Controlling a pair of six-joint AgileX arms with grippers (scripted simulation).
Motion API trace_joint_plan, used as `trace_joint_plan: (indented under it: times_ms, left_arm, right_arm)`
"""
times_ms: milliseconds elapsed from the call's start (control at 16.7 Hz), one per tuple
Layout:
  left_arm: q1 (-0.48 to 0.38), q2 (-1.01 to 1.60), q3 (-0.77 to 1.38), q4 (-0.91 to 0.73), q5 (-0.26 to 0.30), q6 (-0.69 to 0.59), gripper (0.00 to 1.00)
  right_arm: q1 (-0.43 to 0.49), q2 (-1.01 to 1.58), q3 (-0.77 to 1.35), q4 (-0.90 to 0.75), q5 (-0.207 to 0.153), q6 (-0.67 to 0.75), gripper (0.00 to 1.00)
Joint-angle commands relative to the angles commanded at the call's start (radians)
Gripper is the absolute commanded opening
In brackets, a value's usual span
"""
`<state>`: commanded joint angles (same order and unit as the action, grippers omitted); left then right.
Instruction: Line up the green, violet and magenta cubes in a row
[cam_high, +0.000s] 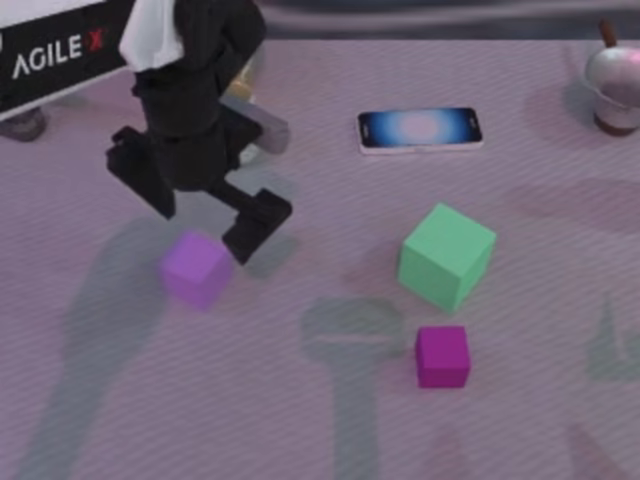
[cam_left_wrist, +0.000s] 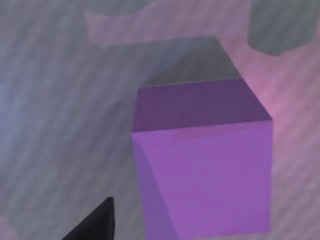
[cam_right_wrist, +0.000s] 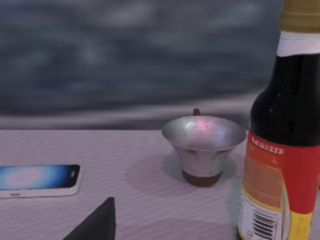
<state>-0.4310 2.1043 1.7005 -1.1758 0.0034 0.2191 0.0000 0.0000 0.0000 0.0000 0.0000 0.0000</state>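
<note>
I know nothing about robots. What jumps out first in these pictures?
The black left arm's hand hangs over the table's left side, just above the violet cube. Toward the right sits the big green cube with the small magenta cube close in front. A glowing phone lies behind them.
</note>
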Motion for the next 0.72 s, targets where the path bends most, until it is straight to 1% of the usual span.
trace_joint_plan:
  times_ms: [60, 180, 480, 720]
  left_arm:
    - [0.03, -0.018, -0.029, 0.013, -0.001, -0.029, 1.0]
    - [0.058, -0.037, -0.055, 0.027, -0.001, -0.057, 1.0]
    - [0.056, -0.032, -0.055, 0.028, -0.002, -0.056, 1.0]
    - [0.059, 0.001, -0.117, 0.127, -0.001, -0.057, 1.0]
  right_arm:
    - [0.0, 0.0, 0.0, 0.0, 0.0, 0.0, 1.0]
    - [0.0, 0.0, 0.0, 0.0, 0.0, 0.0, 1.0]
    - [0.0, 0.0, 0.0, 0.0, 0.0, 0.0, 1.0]
    - [0.0, 0.0, 0.0, 0.0, 0.0, 0.0, 1.0]
